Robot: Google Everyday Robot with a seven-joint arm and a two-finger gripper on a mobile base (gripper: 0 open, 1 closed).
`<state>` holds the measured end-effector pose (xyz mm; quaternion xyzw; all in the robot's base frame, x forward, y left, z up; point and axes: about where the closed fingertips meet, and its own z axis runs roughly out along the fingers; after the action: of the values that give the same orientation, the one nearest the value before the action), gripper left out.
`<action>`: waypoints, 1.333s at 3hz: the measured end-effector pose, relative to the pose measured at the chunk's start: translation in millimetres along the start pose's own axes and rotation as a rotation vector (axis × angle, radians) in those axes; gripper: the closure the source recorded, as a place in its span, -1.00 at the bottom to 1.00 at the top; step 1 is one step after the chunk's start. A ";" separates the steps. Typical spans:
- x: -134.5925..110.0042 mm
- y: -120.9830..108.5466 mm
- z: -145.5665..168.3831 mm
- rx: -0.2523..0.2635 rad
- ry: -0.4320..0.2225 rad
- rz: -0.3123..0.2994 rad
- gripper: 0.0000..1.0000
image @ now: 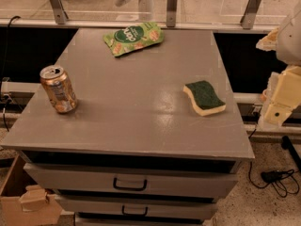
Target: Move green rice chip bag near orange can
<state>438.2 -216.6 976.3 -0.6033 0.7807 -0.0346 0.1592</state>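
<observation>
The gripper [281, 98], at the right edge: open. The can [58, 89], left, could be toppled if the bag [134, 37], top centre, is brought too close.

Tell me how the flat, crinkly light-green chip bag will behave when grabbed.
The green rice chip bag lies flat and crinkled, so it probably flops and weighs little. Its shiny film may slip. The gripper hangs right of the grey table, far from it.

Glossy crinkly green rice chip bag [134, 37], shiny metal orange can [58, 89], pale plastic pincer [281, 100] far right.
</observation>
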 end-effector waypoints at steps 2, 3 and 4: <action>-5.1 -9.8 5.6 0.001 -0.023 -0.003 -1.00; -30.0 -49.9 29.6 0.009 -0.078 -0.041 -1.00; -71.6 -103.1 60.8 0.028 -0.168 -0.068 -1.00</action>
<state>567.6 -167.7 958.9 -0.6279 0.7432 -0.0004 0.2313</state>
